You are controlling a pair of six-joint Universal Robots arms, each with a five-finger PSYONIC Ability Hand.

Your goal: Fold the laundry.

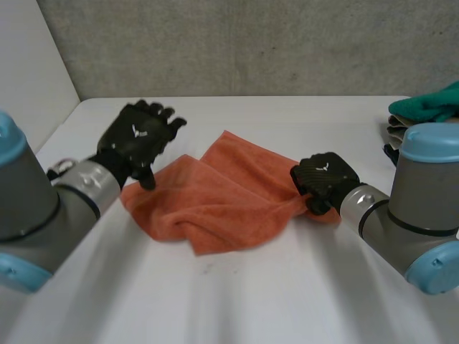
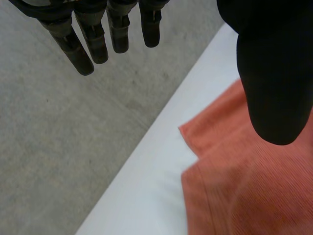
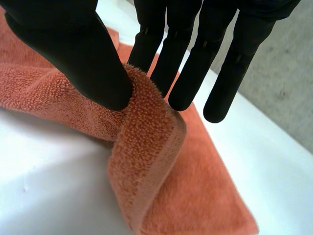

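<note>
An orange towel (image 1: 215, 197) lies rumpled on the white table (image 1: 237, 301), partly folded over itself. My right hand (image 1: 324, 180) is at the towel's right edge and pinches a raised fold of the towel (image 3: 146, 122) between its thumb (image 3: 78, 54) and fingers (image 3: 190, 63). My left hand (image 1: 140, 140) hovers above the towel's left corner with straight spread fingers (image 2: 98, 34), holding nothing. Below its thumb (image 2: 276, 73) lies the towel (image 2: 244, 186), which it does not touch.
A stack of folded laundry with a green piece on top (image 1: 427, 107) sits at the table's far right edge. A grey wall (image 1: 251, 43) runs behind the table. Bare table stretches in front of the towel.
</note>
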